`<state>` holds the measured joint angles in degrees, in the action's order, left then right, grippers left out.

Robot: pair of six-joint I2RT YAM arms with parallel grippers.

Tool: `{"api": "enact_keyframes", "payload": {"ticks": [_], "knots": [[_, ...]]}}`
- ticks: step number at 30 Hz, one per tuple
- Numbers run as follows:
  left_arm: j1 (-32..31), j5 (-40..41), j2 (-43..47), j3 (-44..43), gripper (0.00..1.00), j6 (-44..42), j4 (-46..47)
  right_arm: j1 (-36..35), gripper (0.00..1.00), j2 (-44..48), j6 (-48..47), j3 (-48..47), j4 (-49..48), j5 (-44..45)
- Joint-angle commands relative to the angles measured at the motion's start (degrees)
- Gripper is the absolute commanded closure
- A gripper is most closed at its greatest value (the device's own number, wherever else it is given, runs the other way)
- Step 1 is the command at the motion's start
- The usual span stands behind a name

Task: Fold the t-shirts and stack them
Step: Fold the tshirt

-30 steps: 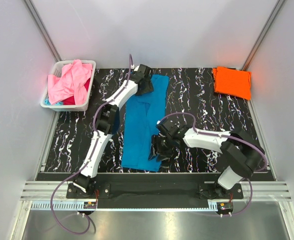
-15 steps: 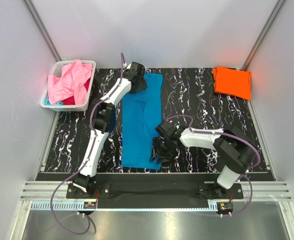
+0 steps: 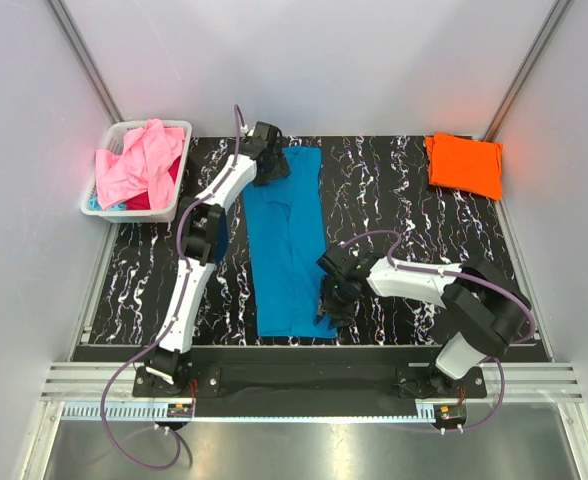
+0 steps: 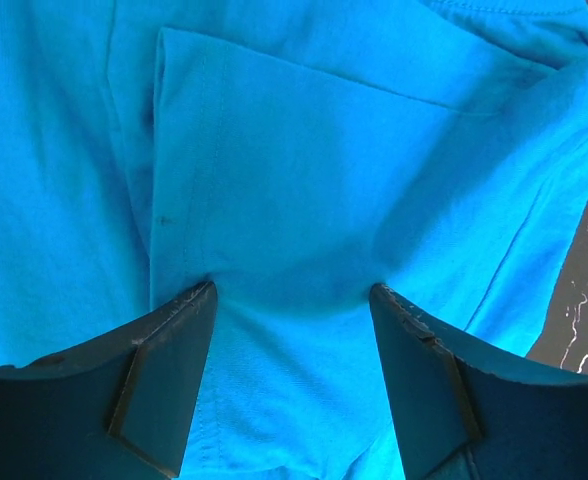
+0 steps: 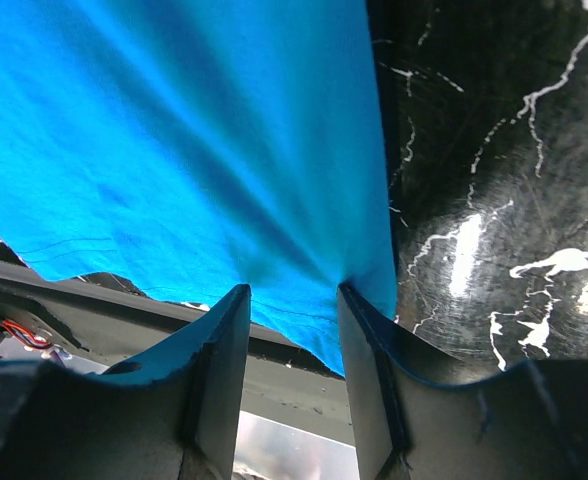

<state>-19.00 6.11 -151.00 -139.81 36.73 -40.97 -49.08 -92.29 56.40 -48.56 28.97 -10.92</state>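
Observation:
A bright teal-blue t-shirt [image 3: 284, 250] lies as a long narrow strip on the black marbled mat [image 3: 404, 220]. My left gripper [image 3: 271, 165] is at its far end, with its jaws open on the cloth [image 4: 289, 290]. My right gripper [image 3: 329, 308] is at its near right corner, part open by the hem [image 5: 289, 290], with the cloth [image 5: 174, 130] pulled taut. A folded orange t-shirt [image 3: 464, 165] lies at the far right. A pink t-shirt [image 3: 139, 160] and a red one [image 3: 164, 185] lie crumpled in the basket.
The white lattice basket [image 3: 179, 125] stands at the far left corner, partly off the mat. White walls close in on both sides and at the back. A metal rail [image 3: 304, 380] runs along the near edge, by the arm bases.
The shirt has been drawn out straighter. My left gripper moved its far end to the left. My right gripper moved the near corner slightly to the right.

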Motion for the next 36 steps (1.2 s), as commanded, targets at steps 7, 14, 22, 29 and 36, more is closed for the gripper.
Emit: {"api": "enact_keyframes", "payload": {"ticks": [7,14,22,29,36], "knots": [[1.51,-14.44,1.49,0.93,0.3,-4.03,5.63,-0.58,0.52,0.18,-2.7,0.84,7.07,4.5],[1.43,-17.71,10.71,7.08,0.3,-6.14,8.8,-0.58,0.52,1.58,-3.93,-0.13,3.2,2.92],[1.6,-8.51,26.95,19.11,0.31,-6.15,9.33,-0.58,0.48,7.12,-6.92,-5.32,1.35,5.28],[1.95,-6.98,42.77,38.26,0.32,-0.44,9.33,-0.49,0.44,10.99,-7.18,-4.53,1.88,10.56],[1.25,-13.92,59.57,67.53,0.35,6.32,14.59,-0.4,0.44,9.24,-8.15,-4.27,1.88,12.06]]}}
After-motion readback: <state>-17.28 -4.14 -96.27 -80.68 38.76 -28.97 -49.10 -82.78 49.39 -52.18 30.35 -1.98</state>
